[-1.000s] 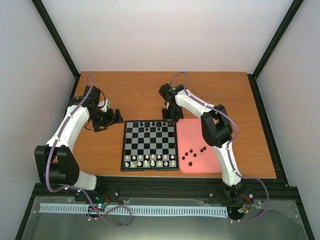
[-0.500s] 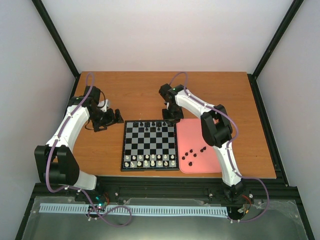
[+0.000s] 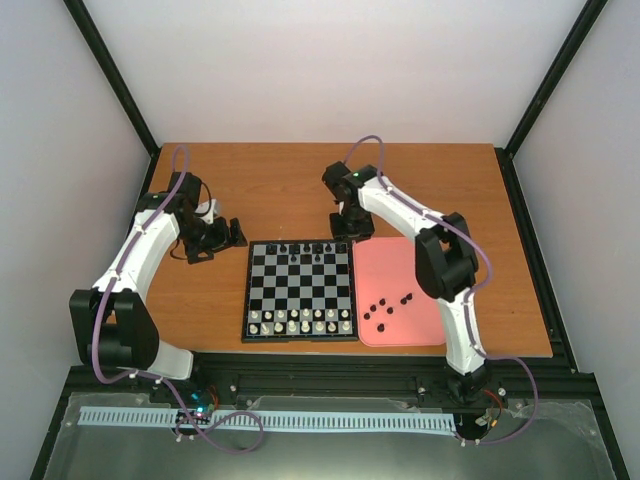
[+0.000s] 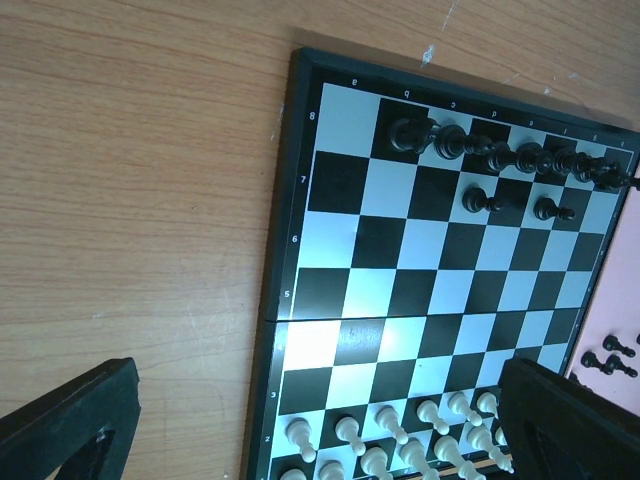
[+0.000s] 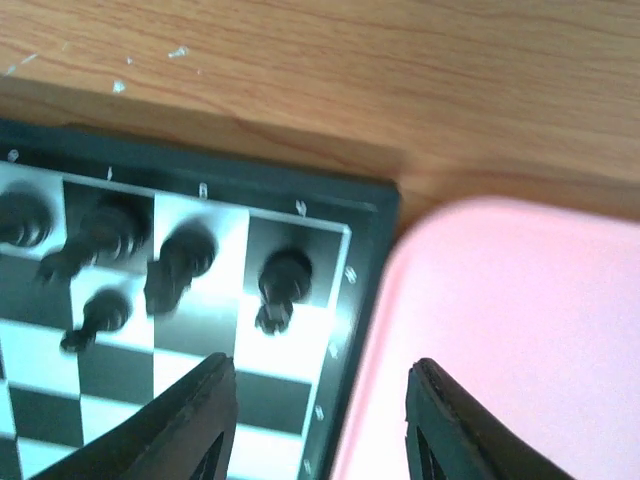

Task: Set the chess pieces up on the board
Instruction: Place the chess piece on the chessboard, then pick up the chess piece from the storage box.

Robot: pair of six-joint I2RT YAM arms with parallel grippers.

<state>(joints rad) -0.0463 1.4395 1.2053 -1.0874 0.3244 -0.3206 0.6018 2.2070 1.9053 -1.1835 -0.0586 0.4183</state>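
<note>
The board (image 3: 299, 291) lies in the middle of the table. Black chess pieces (image 3: 305, 247) stand along its far row, with two black pawns (image 4: 481, 201) one row in front. Several more black pieces (image 3: 386, 305) lie on the pink tray (image 3: 410, 265). My right gripper (image 3: 352, 234) hangs open and empty over the board's far right corner, above the edge between board and tray (image 5: 520, 330). A black rook (image 5: 283, 285) stands on that corner square, just ahead of the gripper (image 5: 322, 368). My left gripper (image 3: 218, 240) is open and empty, left of the board (image 4: 420, 300).
White pieces (image 3: 300, 320) fill the board's two near rows and also show in the left wrist view (image 4: 400, 440). The pink tray touches the board's right side. Bare wooden table (image 3: 260, 190) lies behind and left of the board.
My right arm has shifted a little to the right, carrying its opening gripper from over the board's far right squares toward the tray edge. The left arm has not moved.
</note>
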